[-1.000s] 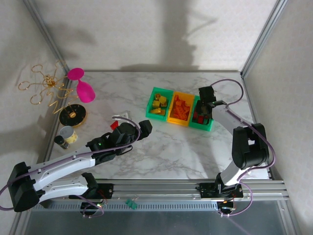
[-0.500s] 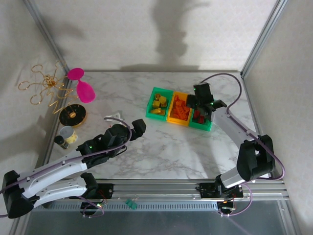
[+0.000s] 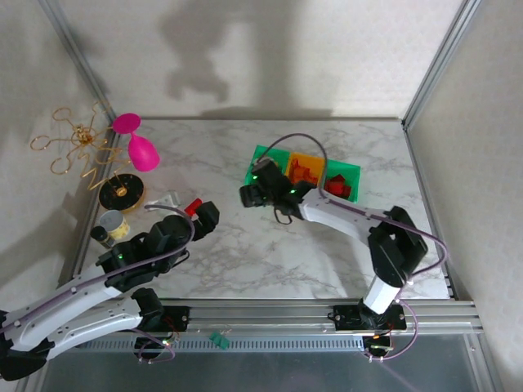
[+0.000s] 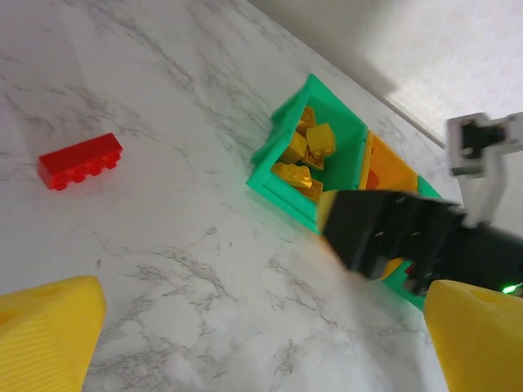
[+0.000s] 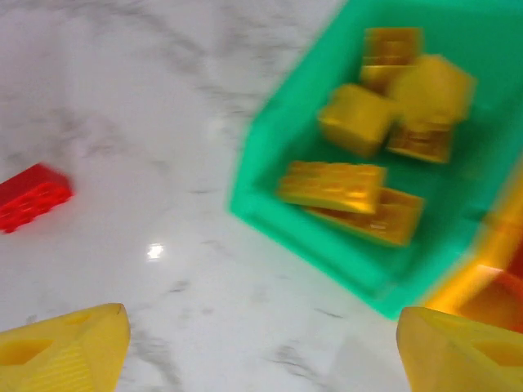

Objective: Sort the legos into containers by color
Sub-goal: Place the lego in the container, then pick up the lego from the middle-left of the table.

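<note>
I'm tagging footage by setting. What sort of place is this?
Likely a robotics lab test cell: a marble-patterned table enclosed by white panels on an aluminium frame, with the left arm and right arm bolted to a rail.

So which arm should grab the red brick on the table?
Probably right: the left gripper, open, hovers well above the table, short of the red brick; the right gripper, by the green bin, is already heading for the brick.

You have a round black-and-gold disc on the white marble tabletop. Just behind the disc is a pink plastic goblet. Behind and left of the disc rises a gold wire ornament, and just in front sits a small round grey-and-yellow container.
</note>
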Tool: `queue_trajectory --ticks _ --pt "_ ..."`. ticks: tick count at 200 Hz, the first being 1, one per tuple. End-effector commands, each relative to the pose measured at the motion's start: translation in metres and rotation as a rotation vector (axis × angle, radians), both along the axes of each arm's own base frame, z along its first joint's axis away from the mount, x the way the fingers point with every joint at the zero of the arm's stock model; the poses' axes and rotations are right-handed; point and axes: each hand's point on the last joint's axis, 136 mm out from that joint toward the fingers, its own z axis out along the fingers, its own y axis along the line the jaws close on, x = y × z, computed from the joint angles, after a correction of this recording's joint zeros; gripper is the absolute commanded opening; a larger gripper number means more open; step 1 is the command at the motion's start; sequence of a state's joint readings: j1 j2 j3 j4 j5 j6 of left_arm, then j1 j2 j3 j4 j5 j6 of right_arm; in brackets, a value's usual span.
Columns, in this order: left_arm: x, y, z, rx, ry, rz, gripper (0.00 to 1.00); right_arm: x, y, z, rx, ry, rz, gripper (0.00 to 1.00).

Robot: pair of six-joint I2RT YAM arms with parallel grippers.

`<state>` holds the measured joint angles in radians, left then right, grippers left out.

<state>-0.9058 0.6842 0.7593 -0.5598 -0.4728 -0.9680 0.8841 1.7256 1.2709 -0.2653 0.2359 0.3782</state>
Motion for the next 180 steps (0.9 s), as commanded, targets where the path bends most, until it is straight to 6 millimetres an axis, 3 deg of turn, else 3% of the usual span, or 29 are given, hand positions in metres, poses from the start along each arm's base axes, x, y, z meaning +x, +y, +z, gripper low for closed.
queue_trajectory --ticks 1,24,65,112,180 --pt "-0.009 0.035 0.009 0.029 0.008 0.110 1.00 -0.007 0.050 0.013 0.055 -0.071 0.140 0.87" --pt "-0.017 0.053 0.022 0.016 -0.014 0.148 1.00 -0.017 0.093 0.004 0.077 -0.105 0.286 0.90" --pt "-0.024 0.068 0.029 0.002 -0.027 0.187 1.00 -0.012 0.137 -0.027 0.099 -0.107 0.429 0.94" --pt "-0.023 0.073 0.026 0.014 -0.041 0.213 1.00 -0.004 0.173 -0.053 0.108 -0.116 0.509 0.99" --pt "-0.016 0.064 0.013 0.011 -0.034 0.215 1.00 0.009 0.199 -0.087 0.072 -0.121 0.523 0.99"
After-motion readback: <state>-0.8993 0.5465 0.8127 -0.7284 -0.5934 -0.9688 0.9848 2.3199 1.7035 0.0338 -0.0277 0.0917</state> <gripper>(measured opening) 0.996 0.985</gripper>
